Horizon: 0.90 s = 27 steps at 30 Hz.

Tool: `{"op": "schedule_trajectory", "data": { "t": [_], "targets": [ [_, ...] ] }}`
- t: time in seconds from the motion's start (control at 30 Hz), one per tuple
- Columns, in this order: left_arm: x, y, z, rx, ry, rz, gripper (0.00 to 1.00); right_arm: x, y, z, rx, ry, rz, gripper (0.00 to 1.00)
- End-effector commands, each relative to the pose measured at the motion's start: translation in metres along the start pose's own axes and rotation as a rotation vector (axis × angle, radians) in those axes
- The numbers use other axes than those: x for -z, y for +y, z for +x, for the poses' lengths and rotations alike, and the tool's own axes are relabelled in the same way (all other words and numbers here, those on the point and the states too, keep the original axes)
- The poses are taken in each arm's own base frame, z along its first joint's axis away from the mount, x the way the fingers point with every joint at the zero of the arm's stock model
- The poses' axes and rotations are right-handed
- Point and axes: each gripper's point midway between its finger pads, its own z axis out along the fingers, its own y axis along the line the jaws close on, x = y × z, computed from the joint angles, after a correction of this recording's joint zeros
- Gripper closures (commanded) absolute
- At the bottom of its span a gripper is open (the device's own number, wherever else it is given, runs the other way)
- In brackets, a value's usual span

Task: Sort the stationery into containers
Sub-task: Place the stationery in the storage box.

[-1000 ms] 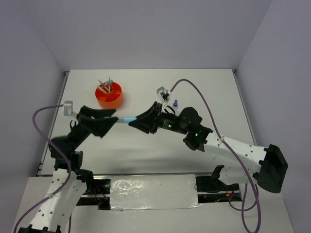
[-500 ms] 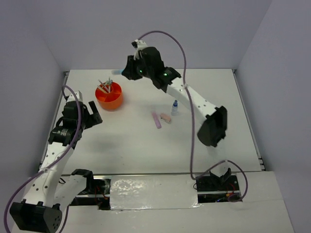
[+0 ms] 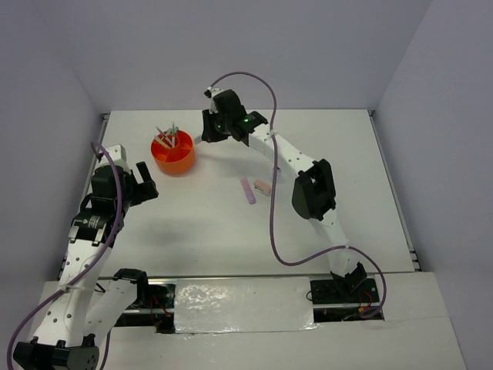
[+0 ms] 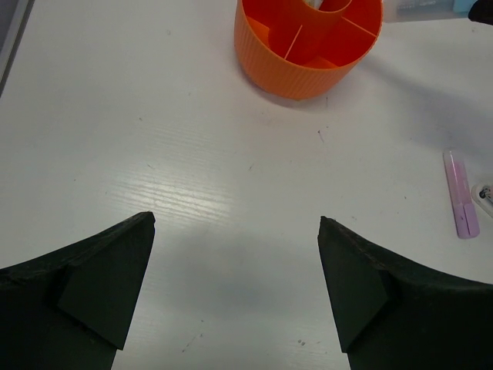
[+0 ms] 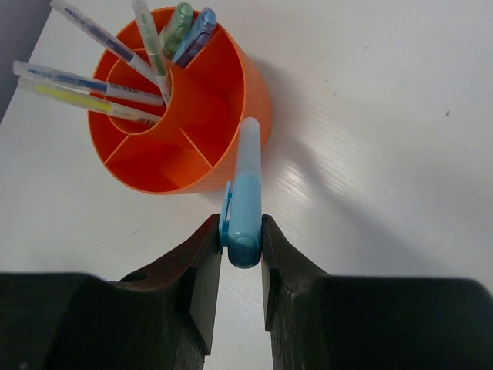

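Observation:
The orange organizer (image 3: pixel 172 152) stands at the back left, with thin pens (image 5: pixel 85 83) leaning in its central ring and a green and a blue marker (image 5: pixel 187 27) in a far compartment. My right gripper (image 3: pixel 203 136) hangs just right of it, shut on a light blue marker (image 5: pixel 245 193) whose tip points over the organizer's rim (image 5: pixel 231 166). My left gripper (image 3: pixel 143 185) is open and empty, high over bare table to the near left of the organizer (image 4: pixel 308 46). A purple marker (image 3: pixel 247 191) and a pink eraser (image 3: pixel 263 187) lie mid-table.
The right arm (image 3: pixel 285 158) stretches diagonally from the near right across the table's middle. The purple marker (image 4: pixel 459 193) lies at the right edge of the left wrist view. Grey walls close in the back and both sides.
The two grippers met mid-table on the blue marker. The left one let go, opened and drew back left. The right arm carried the marker to the back, beside the organizer.

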Motion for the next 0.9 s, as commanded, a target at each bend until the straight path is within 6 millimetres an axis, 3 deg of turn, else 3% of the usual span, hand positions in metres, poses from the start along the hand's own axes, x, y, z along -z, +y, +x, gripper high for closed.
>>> {"op": "schedule_trajectory", "data": {
  "t": [0.0, 0.07, 0.1, 0.27, 0.53, 0.7, 0.87],
  "targets": [
    [0.005, -0.003, -0.016, -0.005, -0.056, 0.02, 0.01, 0.0, 0.025, -0.014, 0.037, -0.061, -0.072, 1.0],
    [0.005, -0.004, -0.016, -0.006, -0.053, 0.021, 0.01, 0.003, 0.028, -0.019, 0.037, -0.088, -0.062, 1.0],
    [0.004, -0.005, -0.015, -0.008, -0.047, 0.029, 0.01, 0.001, 0.025, -0.009, 0.032, -0.073, -0.048, 1.0],
    [0.003, -0.008, -0.014, -0.011, -0.044, 0.044, 0.01, 0.024, 0.018, -0.035, 0.022, -0.188, 0.063, 1.0],
    [0.004, -0.01, -0.012, -0.015, -0.041, 0.059, 0.01, 0.031, 0.048, -0.044, 0.089, -0.256, 0.051, 1.0],
    [0.002, -0.013, -0.01, -0.018, -0.029, 0.074, 0.01, 0.037, 0.047, -0.051, 0.092, -0.337, 0.123, 1.0],
    [0.003, -0.014, -0.011, -0.019, -0.032, 0.083, 0.01, 0.034, 0.06, -0.057, 0.109, -0.351, 0.083, 1.0]
  ]
}}
